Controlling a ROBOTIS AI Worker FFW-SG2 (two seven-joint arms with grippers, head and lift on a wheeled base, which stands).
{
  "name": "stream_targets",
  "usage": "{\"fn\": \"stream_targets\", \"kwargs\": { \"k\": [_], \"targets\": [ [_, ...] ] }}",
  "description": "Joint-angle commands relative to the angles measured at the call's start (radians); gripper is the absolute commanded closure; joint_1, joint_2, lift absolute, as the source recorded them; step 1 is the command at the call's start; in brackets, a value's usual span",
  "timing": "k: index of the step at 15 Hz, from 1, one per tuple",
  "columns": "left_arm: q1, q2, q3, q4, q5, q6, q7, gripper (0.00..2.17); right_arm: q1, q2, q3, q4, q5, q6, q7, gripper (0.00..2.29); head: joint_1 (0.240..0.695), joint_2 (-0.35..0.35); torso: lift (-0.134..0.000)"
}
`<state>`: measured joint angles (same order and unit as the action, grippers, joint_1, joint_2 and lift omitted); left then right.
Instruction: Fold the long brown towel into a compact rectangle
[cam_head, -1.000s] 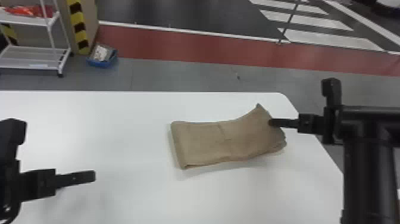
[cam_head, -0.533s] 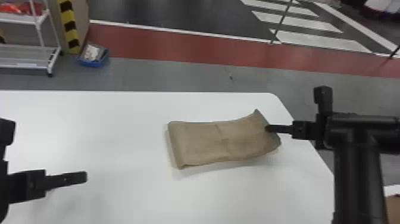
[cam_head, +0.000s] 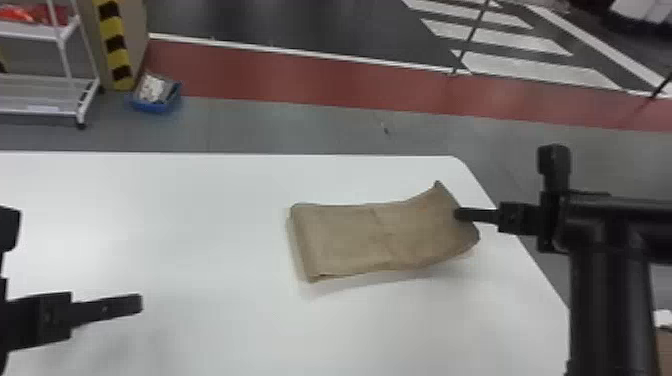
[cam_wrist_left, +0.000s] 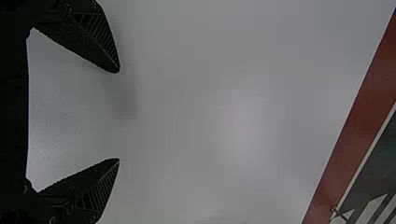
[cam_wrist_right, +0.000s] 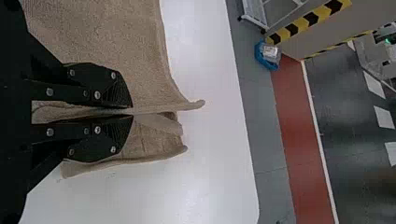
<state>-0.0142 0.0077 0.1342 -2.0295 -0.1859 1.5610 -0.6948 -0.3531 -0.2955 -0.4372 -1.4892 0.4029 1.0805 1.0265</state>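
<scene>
A: Item one, at the jaws?

B: The right gripper (cam_head: 461, 215), black, flat-fingered: jaws clamped together on a pinch of the long brown cloth towel (cam_head: 345, 240). In the right wrist view, a ridge of fabric runs between the fingertips of the right gripper (cam_wrist_right: 132, 112), with cloth on both sides of the fingers.

A: Item two, the towel itself?

B: Folded in layers, roughly oblong, on the white, smooth-topped table (cam_head: 175, 240). The gripped end is raised, one corner peaking toward the far side; the other end lies low, its folded edge facing the robot's left.

A: Item three, edges?

B: The raised end is near the table's slanting right edge. The straight far edge runs beyond the towel, with a strip of white top between.

A: Item four, room?

B: A broad stretch of white top between the towel's low end and the left gripper (cam_head: 137, 303), also black. More top on the robot's side of the cloth.

A: Item five, the left jaws?

B: Spread wide above the table, well apart from the towel; only tabletop between the fingertips.
</scene>
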Motion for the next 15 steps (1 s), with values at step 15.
{"fn": "stream_targets", "kwargs": {
  "k": [15],
  "targets": [
    [0.046,-0.01,0.016,-0.031,0.003,0.0,-0.012,0.15,-0.009,0.019,-0.064,-0.065,-0.046,0.063,0.014,1.0,0.695,-0.302,-0.124]
  ]
}}
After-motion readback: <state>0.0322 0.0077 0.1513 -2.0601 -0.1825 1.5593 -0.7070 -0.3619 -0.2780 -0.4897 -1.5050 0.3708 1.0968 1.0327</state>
